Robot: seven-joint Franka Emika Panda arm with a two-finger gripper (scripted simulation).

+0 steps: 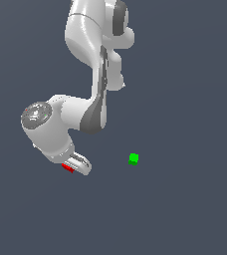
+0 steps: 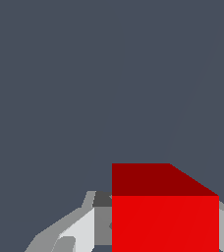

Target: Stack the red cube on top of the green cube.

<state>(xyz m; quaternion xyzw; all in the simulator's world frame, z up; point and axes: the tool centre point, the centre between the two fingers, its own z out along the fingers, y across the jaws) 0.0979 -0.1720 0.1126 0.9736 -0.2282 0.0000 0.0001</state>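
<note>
Red cube sits between the pincer's fingers.

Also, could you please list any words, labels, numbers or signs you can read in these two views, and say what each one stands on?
There is no readable text in either view.
The red cube shows plain faces, no label.
The green cube is plain too.
The white arm and the gripper carry no legible brand or number.
The grey floor bears no markings.
</note>
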